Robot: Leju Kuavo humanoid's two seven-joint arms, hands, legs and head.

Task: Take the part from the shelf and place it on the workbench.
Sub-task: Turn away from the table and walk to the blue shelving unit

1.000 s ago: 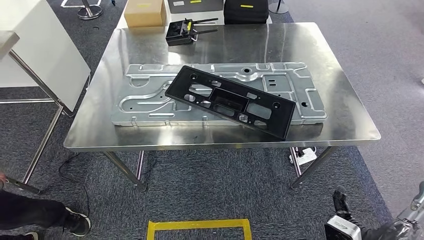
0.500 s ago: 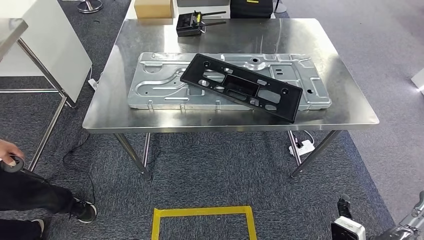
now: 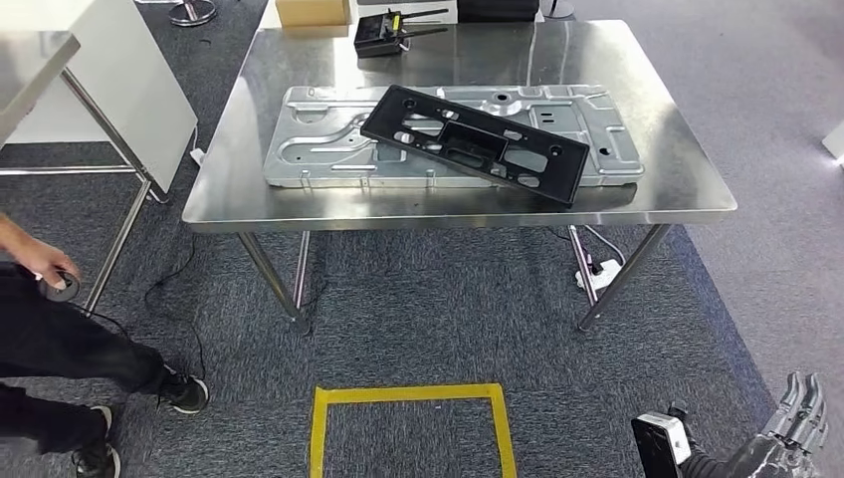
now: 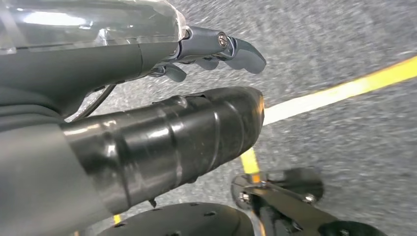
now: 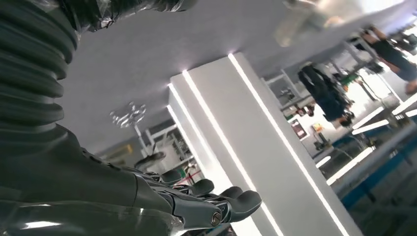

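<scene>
**Head view: part rests on workbench as robot backs away**

Head view: the black part (image 3: 473, 145) lies aslant across a silver stamped panel (image 3: 328, 139) on the steel workbench (image 3: 219, 179), at about twelve o'clock in the frame. Against the pictures of a second ago the whole scene has slid up and shrunk, so the camera has drawn back; part and panel keep their places on the bench. Judged from this, the placing is done and the robot is retreating. The right hand (image 3: 801, 413) hangs low at five o'clock, fingers straight and apart, holding nothing. A person (image 3: 45, 329) stands at eight o'clock, one hand now further into the frame, gripping a small dark object. A yellow floor square (image 3: 408, 393) lies at six o'clock; a black device with antennas (image 3: 383, 38) sits at the bench's far edge. Nothing stands between robot and bench but carpet.

Left wrist view: the left hand (image 4: 216, 49) hangs over grey carpet crossed by a yellow tape line (image 4: 344, 88), fingers open on nothing.

Right wrist view: the right hand's fingers (image 5: 231, 201) lie side by side, empty, before a white pillar (image 5: 236, 132).
</scene>
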